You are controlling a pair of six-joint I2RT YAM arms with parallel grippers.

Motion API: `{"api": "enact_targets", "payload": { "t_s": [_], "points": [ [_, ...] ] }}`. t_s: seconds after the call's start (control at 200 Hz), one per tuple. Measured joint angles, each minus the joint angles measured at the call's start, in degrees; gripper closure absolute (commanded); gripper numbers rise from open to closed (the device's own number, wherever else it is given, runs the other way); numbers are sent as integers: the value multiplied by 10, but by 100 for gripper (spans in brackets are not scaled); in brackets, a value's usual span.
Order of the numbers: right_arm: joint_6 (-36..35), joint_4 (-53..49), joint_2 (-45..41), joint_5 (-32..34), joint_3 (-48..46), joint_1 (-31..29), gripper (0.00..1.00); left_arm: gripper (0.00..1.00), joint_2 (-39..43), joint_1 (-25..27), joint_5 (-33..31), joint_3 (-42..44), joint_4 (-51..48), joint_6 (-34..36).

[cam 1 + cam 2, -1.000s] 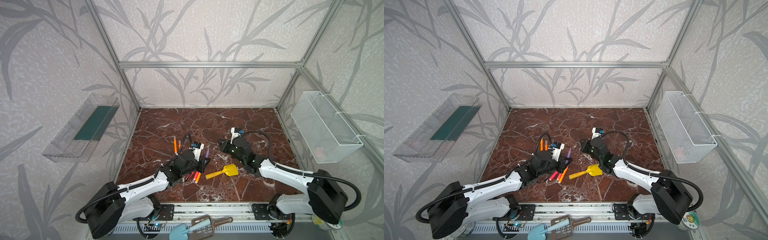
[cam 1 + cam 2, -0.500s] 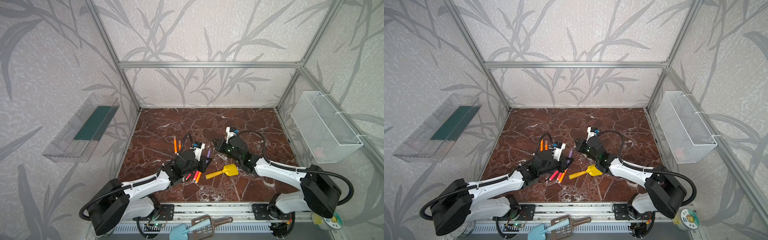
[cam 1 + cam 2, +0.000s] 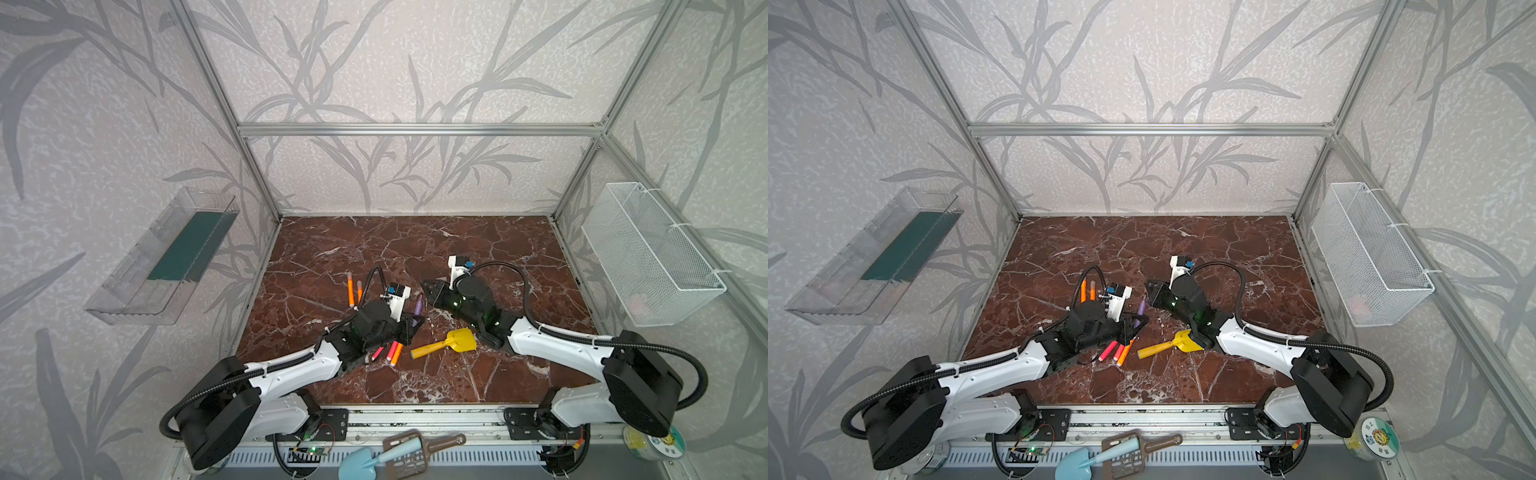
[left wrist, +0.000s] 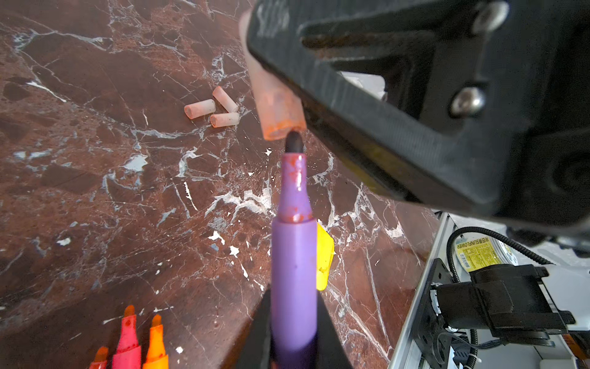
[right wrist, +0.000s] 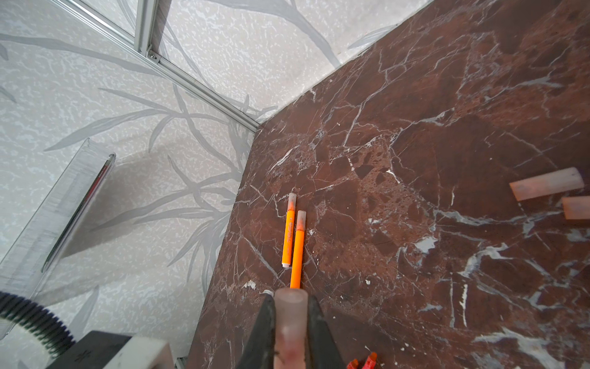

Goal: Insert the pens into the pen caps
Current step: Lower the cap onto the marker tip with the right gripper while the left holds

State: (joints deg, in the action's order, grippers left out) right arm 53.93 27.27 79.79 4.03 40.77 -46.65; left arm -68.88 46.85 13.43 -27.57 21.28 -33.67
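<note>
**Q:** End effector status?
**A:** Left gripper (image 4: 293, 322) is clamped on the purple pen (image 4: 293, 255). Right gripper (image 5: 291, 322) is clamped on a pen cap (image 5: 290, 303). The pen's tip sits at the cap's mouth, over mid-table.

**Q:** Obstructions, clearance?
**A:** The pen's rear end is cut off from view. Three loose caps (image 4: 212, 110) lie nearby. The table (image 3: 415, 241) lies bare toward the far wall.

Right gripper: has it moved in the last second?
Yes. The right gripper, shut on a pen cap, has shifted left relative to the yellow shovel, toward the purple pen in the left gripper.
</note>
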Motion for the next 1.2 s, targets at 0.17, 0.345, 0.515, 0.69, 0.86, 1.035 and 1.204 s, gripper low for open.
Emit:
{"api": "enact_targets", "payload": {
  "t_s": [0.17, 0.345, 0.515, 0.69, 0.86, 1.035, 1.204],
  "points": [
    [0, 6, 0, 3, 0, -9, 93, 100, 0, 0, -1, 0, 0, 0],
    [0, 8, -1, 9, 0, -15, 93, 100, -1, 0, -4, 0, 0, -3],
    [-2, 8, -4, 17, -3, -22, 93, 100, 0, 0, -13, 5, 4, -9],
    [-2, 11, -4, 19, -11, -28, 93, 100, 6, 0, -19, 15, 3, -10],
    [-3, 17, -3, 20, -12, -35, 94, 100, 23, 0, -21, 26, 3, -12],
    [-4, 32, 8, 23, -12, -43, 95, 100, 33, 0, -25, 32, 4, -18],
    [-7, 40, 28, 29, -12, -55, 96, 100, 37, -1, -33, 41, 0, -23]
  ]
}}
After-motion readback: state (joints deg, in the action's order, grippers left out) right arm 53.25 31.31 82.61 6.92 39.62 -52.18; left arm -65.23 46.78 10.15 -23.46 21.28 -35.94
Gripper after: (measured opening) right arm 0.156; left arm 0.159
